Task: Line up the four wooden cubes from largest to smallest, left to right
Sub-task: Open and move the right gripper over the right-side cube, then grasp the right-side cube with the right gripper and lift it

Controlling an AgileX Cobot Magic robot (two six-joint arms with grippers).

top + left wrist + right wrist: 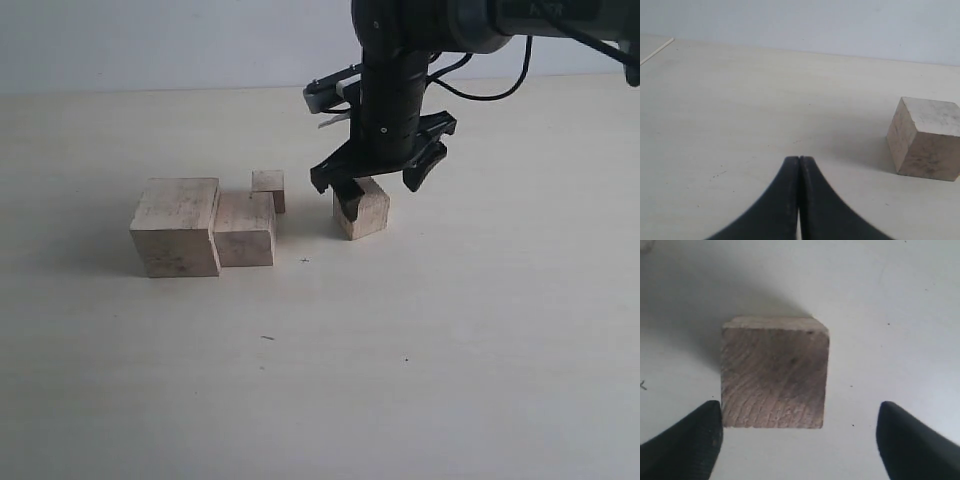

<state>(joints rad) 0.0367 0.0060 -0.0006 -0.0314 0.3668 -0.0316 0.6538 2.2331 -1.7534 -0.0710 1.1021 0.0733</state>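
Observation:
The four wooden cubes rest on the pale table. The largest cube (175, 225) is at the left, with the second cube (245, 228) touching its right side. The smallest cube (268, 187) sits just behind the second. The third cube (364, 210) stands apart to the right, turned slightly. My right gripper (370, 182) hangs over it, open, with one finger on each side. In the right wrist view the cube (775, 372) lies close to one finger, and the right gripper (799, 415) has a wide gap at the other. My left gripper (799, 159) is shut and empty, well above the table.
The left wrist view shows one wooden cube (925, 137) off to the side, well away from the left gripper's fingertips. The table (450, 350) is bare in front of and to the right of the cubes. A black cable loops behind the right arm.

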